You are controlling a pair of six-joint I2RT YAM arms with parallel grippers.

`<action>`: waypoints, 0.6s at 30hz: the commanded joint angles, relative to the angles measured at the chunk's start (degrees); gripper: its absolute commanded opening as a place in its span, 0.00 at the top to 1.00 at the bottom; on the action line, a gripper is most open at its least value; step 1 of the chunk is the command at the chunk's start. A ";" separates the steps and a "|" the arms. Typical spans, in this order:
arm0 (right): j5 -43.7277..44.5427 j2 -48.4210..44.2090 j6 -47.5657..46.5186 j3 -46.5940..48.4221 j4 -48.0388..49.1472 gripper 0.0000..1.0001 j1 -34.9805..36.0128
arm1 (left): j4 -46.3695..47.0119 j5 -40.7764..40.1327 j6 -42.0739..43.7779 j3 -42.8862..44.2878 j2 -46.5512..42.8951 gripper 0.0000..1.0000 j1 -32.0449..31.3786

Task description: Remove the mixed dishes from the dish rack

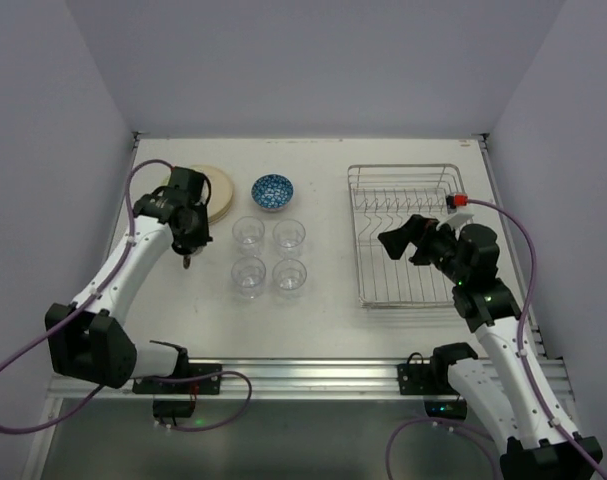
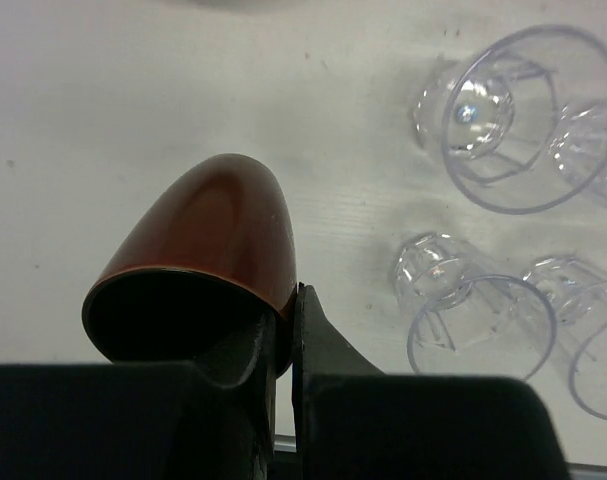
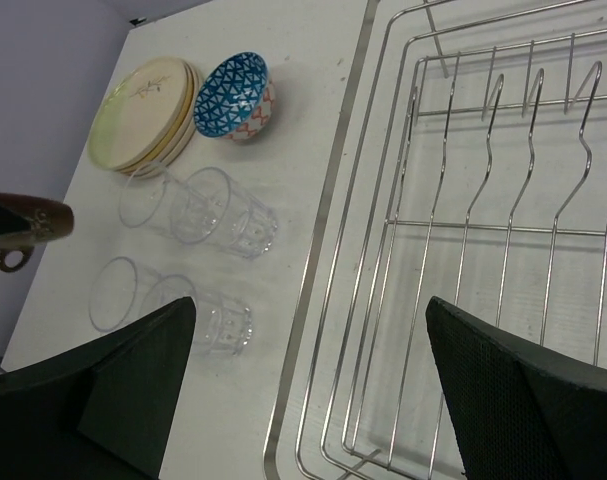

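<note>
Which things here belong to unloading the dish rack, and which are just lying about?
Job: dish rack, stacked cream plates, blue-patterned bowl, four clear glasses, brown cup in left gripper.
Not the job: purple cables, metal rail.

Four clear glasses; one blue bowl; one dark cup; one rack; plates stacked, perhaps three.

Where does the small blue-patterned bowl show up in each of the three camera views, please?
Top external: the bowl is left of centre, toward the far edge, right of the plates.
Left wrist: not in it.
Right wrist: upper left, beside the plates.
Shared landmark: the clear glasses, visible in all three views.
</note>
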 commanded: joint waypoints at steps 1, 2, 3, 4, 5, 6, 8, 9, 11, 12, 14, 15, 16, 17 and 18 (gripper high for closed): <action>0.21 0.13 -1.45 2.63 0.70 0.01 -0.09 | 5.01 9.27 3.70 -4.49 3.45 1.00 0.99; 0.04 0.30 -1.45 2.54 0.79 0.01 -0.09 | 5.28 9.70 3.79 -5.11 4.15 1.00 1.17; -0.31 0.39 -1.45 2.36 0.79 0.01 -0.09 | 5.80 10.49 3.79 -5.90 5.20 1.00 1.35; -0.49 0.48 -1.62 2.19 0.87 0.01 -0.09 | 6.68 10.59 3.79 -6.43 5.65 1.00 1.35; -0.49 0.48 -1.62 1.84 0.96 0.01 -0.09 | 7.12 10.59 3.79 -7.39 5.83 1.00 1.43; -0.49 0.40 -1.54 1.66 1.22 0.01 0.00 | 7.39 10.59 3.70 -7.75 6.44 1.00 1.70; -1.02 0.48 -1.62 1.31 1.58 0.01 -0.09 | 7.74 12.07 3.96 -8.02 7.14 1.00 1.70; -1.28 0.57 -1.62 1.31 1.75 0.01 -0.09 | 7.74 12.52 4.14 -7.93 8.19 1.00 1.70; -2.07 1.09 -1.80 1.31 1.93 0.01 -0.09 | 7.83 13.83 4.84 -7.58 9.25 1.00 1.70; -2.25 1.10 -1.80 1.22 2.10 0.01 -0.09 | 8.00 13.93 4.84 -7.32 9.95 1.00 1.70; -2.86 1.27 -1.89 1.13 2.19 0.01 -0.09 | 7.74 13.67 4.93 -6.96 10.57 1.00 1.70; -2.86 1.27 -1.97 1.13 2.19 0.01 -0.09 | 7.65 13.49 5.02 -6.79 11.10 1.00 1.70; -2.86 1.19 -2.06 1.13 2.19 0.01 -0.09 | 7.74 13.49 5.02 -6.61 11.28 1.00 1.70; -2.86 1.10 -1.98 1.05 2.19 0.01 -0.09 | 7.74 13.40 5.02 -6.52 11.45 1.00 1.70; -2.86 1.01 -2.06 1.13 2.11 0.01 -0.09 | 7.48 12.88 5.11 -6.44 12.06 1.00 1.70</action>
